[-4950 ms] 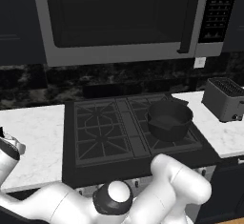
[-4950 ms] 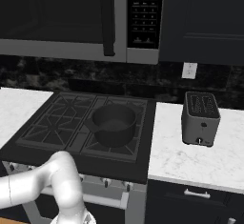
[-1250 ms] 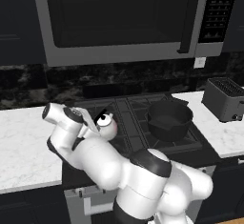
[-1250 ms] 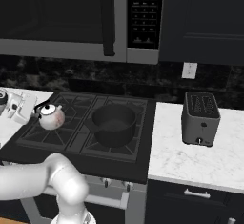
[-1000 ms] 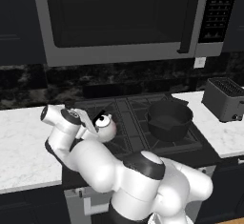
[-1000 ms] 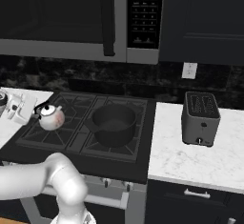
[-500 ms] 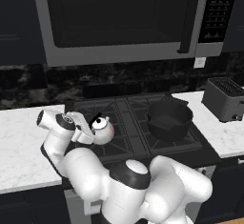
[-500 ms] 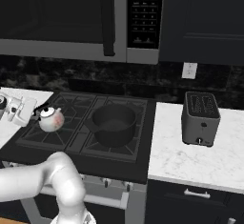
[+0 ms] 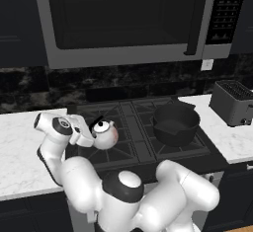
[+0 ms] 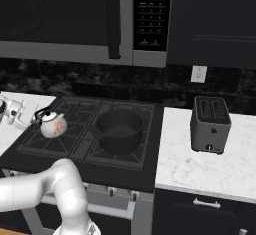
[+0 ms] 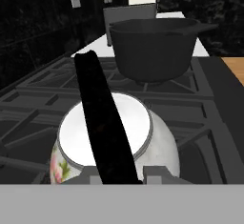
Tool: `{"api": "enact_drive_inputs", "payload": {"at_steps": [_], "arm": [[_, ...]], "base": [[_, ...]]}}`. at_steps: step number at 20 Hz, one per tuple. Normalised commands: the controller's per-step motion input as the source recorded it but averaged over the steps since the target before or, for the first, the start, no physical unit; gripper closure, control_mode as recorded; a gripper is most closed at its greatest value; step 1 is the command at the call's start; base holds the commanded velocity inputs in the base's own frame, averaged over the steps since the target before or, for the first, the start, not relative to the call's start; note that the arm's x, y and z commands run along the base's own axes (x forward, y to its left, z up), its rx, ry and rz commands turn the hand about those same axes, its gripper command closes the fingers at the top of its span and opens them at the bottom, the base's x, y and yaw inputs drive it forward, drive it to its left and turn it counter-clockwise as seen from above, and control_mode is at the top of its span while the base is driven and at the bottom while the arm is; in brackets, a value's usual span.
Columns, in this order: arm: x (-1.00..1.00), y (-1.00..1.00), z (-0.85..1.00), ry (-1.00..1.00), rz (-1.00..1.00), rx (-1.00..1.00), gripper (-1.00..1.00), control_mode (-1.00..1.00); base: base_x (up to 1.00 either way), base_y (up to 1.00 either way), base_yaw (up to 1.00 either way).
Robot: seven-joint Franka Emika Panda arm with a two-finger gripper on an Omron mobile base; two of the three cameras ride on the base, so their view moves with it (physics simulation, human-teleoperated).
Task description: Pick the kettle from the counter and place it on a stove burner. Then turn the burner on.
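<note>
The kettle [image 9: 105, 135] is small, round and pale, with a black arched handle. It rests on the front-left stove burner [image 9: 121, 151] of the black cooktop. My gripper [image 9: 90, 129] reaches in from the left over the white counter [image 9: 20, 149] and is shut on the handle. From the right, the kettle [image 10: 53, 125] sits on that burner [image 10: 46, 142] with the gripper [image 10: 35, 117] at its left. In the hand view the black handle runs up over the kettle [image 11: 143, 137] from the gripper [image 11: 121, 176], with the grate [image 11: 28, 118] beneath.
A wide black pot [image 9: 175, 122] sits on the right burners, a hand's width from the kettle. A dark toaster [image 10: 211, 124] stands on the right counter [image 10: 200, 166]. A microwave [image 9: 123, 19] hangs low over the cooktop. My own arm crosses the stove's front edge.
The arm carried the kettle in from the left counter, and over the last second tilted it slightly to the left on the front-left burner. The pot and toaster have not moved.
</note>
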Motion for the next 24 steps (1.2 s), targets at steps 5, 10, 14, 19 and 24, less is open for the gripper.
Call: {"api": "enact_drive_inputs", "payload": {"at_steps": [5, 10, 14, 19, 24], "arm": [[-0.16, 0.00, 0.00, 0.00, -0.01, 0.00, -1.00, -1.00], [-0.25, 0.00, 0.00, 0.00, -0.01, 0.00, -1.00, -1.00], [-0.48, 0.09, 0.00, -0.01, 0.00, -0.01, -1.00, -1.00], [-0.58, 0.12, 0.00, -0.02, 0.00, 0.00, -1.00, -1.00], [-0.61, 0.04, 0.06, -0.02, 0.00, 0.00, -1.00, -1.00]], "base": [[0.00, 0.00, 0.00], [0.00, 0.00, 0.00], [0.00, 0.00, 0.00], [0.00, 0.00, 0.00], [0.00, 0.00, 0.00]]}}
